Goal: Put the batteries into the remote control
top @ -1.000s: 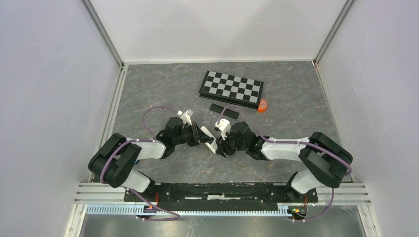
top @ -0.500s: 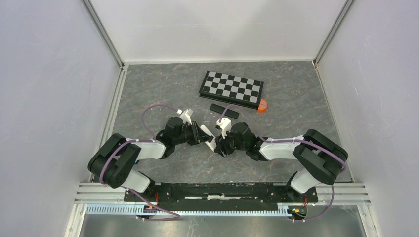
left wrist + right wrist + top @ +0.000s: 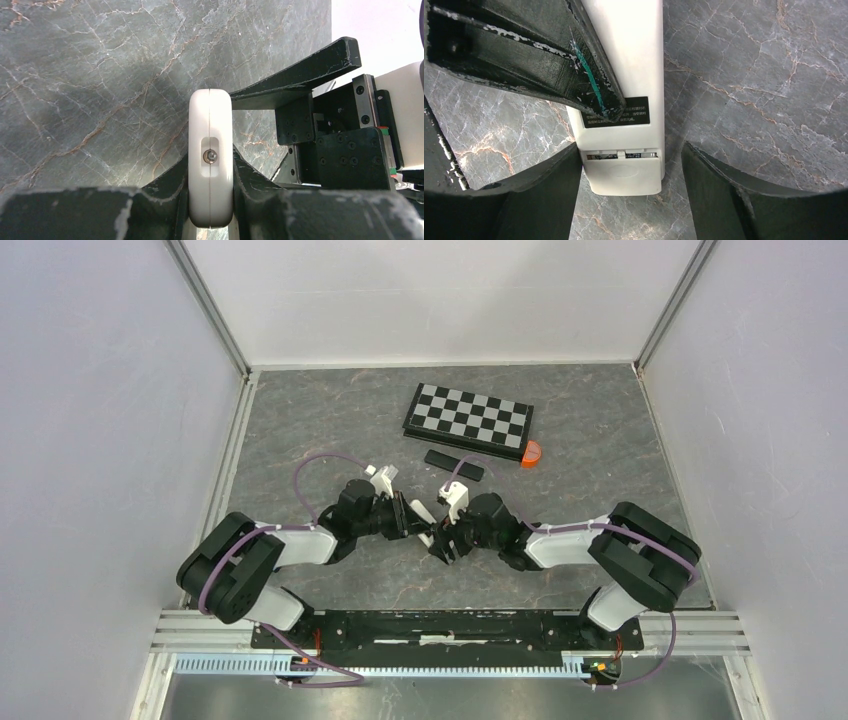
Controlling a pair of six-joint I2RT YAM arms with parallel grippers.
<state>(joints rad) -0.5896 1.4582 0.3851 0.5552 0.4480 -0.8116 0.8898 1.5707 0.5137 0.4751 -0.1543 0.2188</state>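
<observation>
1. The two arms meet over the middle of a grey marble counter (image 3: 330, 420), with pale walls (image 3: 100, 440) closing in its left, right and far edges.
2. The left claw (image 3: 210, 172) is clamped on a white remote control (image 3: 634, 60) and holds it by its broad faces above the stone.
3. The right claw (image 3: 630, 150) is open, with one finger on each side of the remote's near end. The left finger is just at the remote's edge, and a clear gap separates the right finger from it.
4. The remote's back faces the right wrist camera. Its end cover (image 3: 624, 177) sits slightly apart from the body and leaves a thin slit. Whether batteries lie inside cannot be told.
5. A folded chessboard (image 3: 468, 420) lies towards the far edge. A black bar (image 3: 453, 464) lies just beside its near side, and an orange piece (image 3: 531, 453) is at its right corner.
6. Bare stone spreads to the left of the arms and on their near side.
</observation>
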